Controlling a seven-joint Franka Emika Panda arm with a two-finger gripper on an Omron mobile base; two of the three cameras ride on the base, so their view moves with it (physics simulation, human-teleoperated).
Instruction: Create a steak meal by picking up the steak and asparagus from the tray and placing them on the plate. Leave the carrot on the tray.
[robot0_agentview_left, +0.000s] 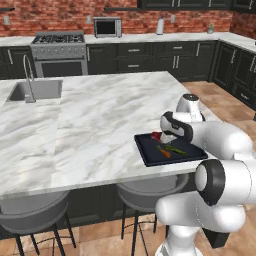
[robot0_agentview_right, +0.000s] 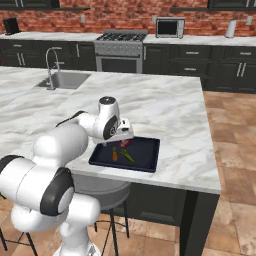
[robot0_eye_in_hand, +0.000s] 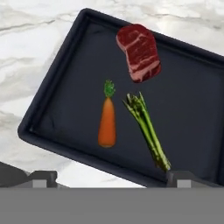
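The dark tray (robot0_eye_in_hand: 65, 87) lies on the marble island near its front edge. On it the red marbled steak (robot0_eye_in_hand: 138, 52) sits at the far side, while the orange carrot (robot0_eye_in_hand: 107, 120) and the green asparagus (robot0_eye_in_hand: 146, 129) lie side by side closer to the hand. My gripper (robot0_eye_in_hand: 113, 177) hovers above the tray's near rim, open, with nothing between its fingers. From the base, the tray (robot0_agentview_left: 150, 150) (robot0_agentview_right: 145, 152) shows under the hand (robot0_agentview_left: 166, 138) (robot0_agentview_right: 123, 139), with the steak (robot0_agentview_left: 156, 135) (robot0_agentview_right: 125, 143) just beside it. The plate is out of view.
The island's front edge runs just past the tray, with bar stools (robot0_agentview_left: 145, 192) below it. A sink (robot0_agentview_left: 37, 90) with a faucet sits at the island's far left. The stove (robot0_agentview_right: 120, 50) and cabinets line the back wall.
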